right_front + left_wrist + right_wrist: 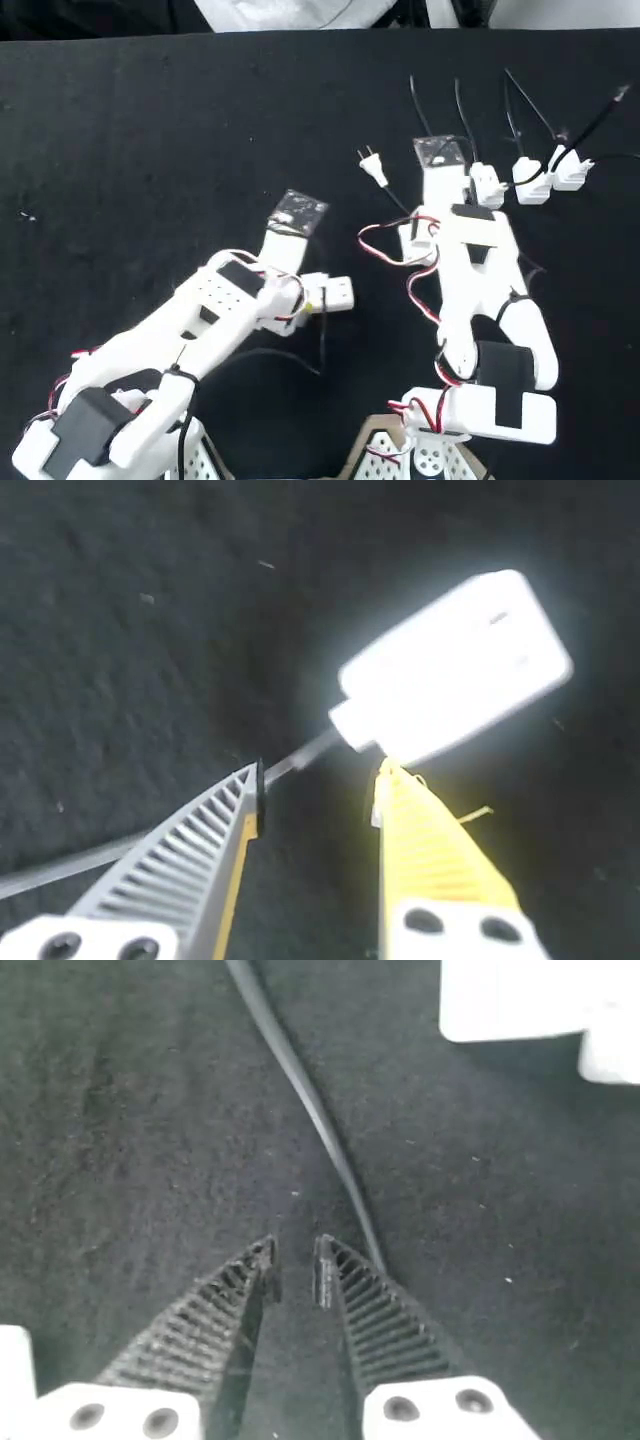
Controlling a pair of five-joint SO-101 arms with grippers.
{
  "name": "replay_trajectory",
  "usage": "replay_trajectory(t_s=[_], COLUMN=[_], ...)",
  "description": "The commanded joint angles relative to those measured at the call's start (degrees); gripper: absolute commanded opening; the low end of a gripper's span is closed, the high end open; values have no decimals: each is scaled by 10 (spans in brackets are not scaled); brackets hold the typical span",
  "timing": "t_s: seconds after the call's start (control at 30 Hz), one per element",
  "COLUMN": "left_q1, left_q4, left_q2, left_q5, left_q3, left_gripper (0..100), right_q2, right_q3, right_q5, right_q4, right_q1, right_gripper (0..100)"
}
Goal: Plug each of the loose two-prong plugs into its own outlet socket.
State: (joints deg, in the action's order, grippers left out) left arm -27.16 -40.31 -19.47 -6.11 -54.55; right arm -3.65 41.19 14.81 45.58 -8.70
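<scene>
- High view: a loose two-prong plug (372, 166) lies on the black table (150, 130), prongs toward the far edge, near the front end of the right arm (470, 270). Three white blocks (530, 183), each trailing a lead, lie in a row on that arm's other side. A white socket block (337, 293) lies right at the tip of the left arm (200, 330).
- Left wrist view: the left gripper (320, 780) has its jaws well apart and grips nothing. The socket block sits just past the fingertips, and its thin cord (300, 760) runs off to the left past the grey finger.
- Right wrist view: the right gripper (295, 1255) shows only a narrow gap between its jaws, with nothing in it. A dark cord (300, 1100) passes just beside one finger.
</scene>
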Motion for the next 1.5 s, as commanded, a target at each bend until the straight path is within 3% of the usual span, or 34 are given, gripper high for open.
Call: replay_trajectory(t_s=[0.0, 0.37, 0.5, 0.63, 0.73, 0.8, 0.9, 1.03, 1.3, 1.47], left_q1=[15, 100, 99, 105, 106, 113, 145, 180, 185, 186], left_q4=[56, 1, -13, -91, -164, -175, -160, -127, 25, 29], left_q2=[-3, -5, -10, -11, -11, -10, -10, -6, -4, -10], left_q5=[-7, -3, -3, -3, -3, -3, -3, -5, -8, -8], left_q3=[-15, -18, -12, 42, 87, 96, 97, 93, 0, -7], left_gripper=[192, 192, 191, 188, 188, 188, 165, 23, 30, 30], right_q2=[-1, -1, 0, 0, -5, -6, -6, -6, -6, -6], right_q3=[-11, -7, 12, 26, 36, 36, 37, 43, 49, 49], right_q5=[-5, -5, 1, 1, 1, 1, 2, 2, -4, -4], right_q4=[-8, -9, -9, -6, -9, -9, -8, 15, 27, 40], right_q1=[-13, -7, 47, 78, 80, 81, 83, 121, 158, 208], right_gripper=[67, 67, 67, 66, 7, 10, 11, 11, 11, 11])
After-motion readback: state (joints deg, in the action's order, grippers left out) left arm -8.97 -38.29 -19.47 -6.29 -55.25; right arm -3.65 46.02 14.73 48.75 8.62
